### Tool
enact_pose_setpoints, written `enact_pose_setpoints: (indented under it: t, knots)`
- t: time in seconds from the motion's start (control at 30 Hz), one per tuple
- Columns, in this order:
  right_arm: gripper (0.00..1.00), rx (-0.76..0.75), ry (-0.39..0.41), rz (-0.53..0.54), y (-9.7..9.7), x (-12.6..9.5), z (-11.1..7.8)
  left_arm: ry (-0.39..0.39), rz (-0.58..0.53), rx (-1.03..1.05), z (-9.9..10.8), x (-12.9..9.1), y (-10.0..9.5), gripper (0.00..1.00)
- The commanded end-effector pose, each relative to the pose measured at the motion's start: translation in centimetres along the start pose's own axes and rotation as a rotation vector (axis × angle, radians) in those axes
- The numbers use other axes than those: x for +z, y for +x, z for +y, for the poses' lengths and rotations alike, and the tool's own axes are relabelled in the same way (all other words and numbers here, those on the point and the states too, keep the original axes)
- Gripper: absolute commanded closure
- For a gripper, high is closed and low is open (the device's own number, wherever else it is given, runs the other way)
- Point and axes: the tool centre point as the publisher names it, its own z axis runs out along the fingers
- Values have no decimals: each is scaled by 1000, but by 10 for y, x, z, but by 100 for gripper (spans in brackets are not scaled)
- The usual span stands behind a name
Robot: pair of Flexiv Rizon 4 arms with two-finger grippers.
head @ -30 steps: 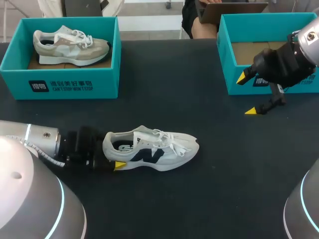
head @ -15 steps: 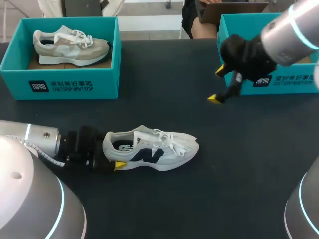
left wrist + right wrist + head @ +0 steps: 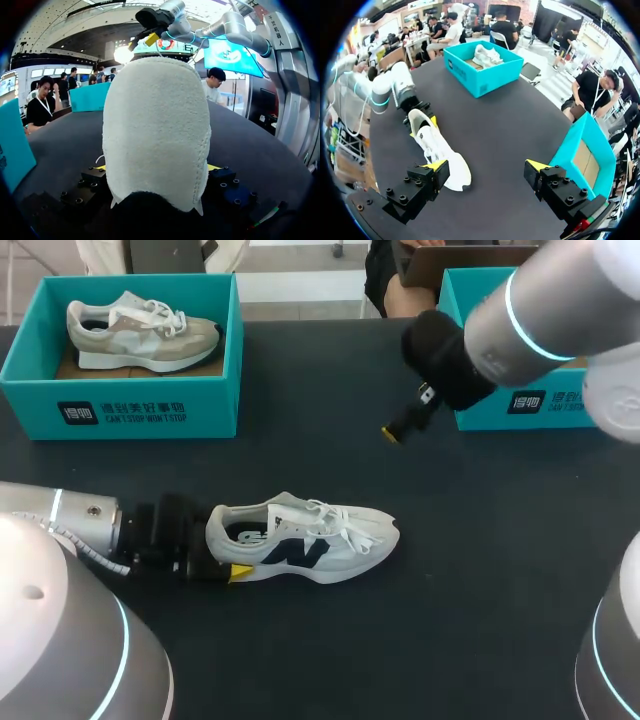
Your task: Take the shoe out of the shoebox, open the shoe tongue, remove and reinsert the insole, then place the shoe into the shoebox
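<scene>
Head view: clamps the heel of the white lace-up sneaker point(image 3: 310, 535) between the left gripper's point(image 3: 157, 167) fingers, sole down on the black table point(image 3: 300, 660). Holds the right gripper point(image 3: 486, 165) spread wide above the table, near the right-hand teal cardboard shoebox point(image 3: 545, 408).

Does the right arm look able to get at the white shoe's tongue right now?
Probably yes. The right claw is open, nothing lies between it and the white shoe, and the left claw grips only the heel, leaving the laces uncovered.
</scene>
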Motion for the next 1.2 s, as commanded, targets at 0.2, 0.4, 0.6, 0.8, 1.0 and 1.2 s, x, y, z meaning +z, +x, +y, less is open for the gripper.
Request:
enact_pose_setpoints:
  t: [0.2,0.4,0.6,0.8,1.0,1.2]
  knots:
    - [0,324,108,-67,6,16,23,1,0,0,3,3,0,100]
    - [0,489,100,-107,37,32,23,1,0,0,3,3,0,100]
    - [0,596,128,-155,62,69,18,1,0,0,3,3,0,100]
    - [0,596,128,-155,62,69,18,1,0,0,3,3,0,100]
    - [0,596,128,-155,62,69,18,1,0,0,3,3,0,100]
    - [0,690,150,-193,68,77,18,1,0,0,3,3,0,100]
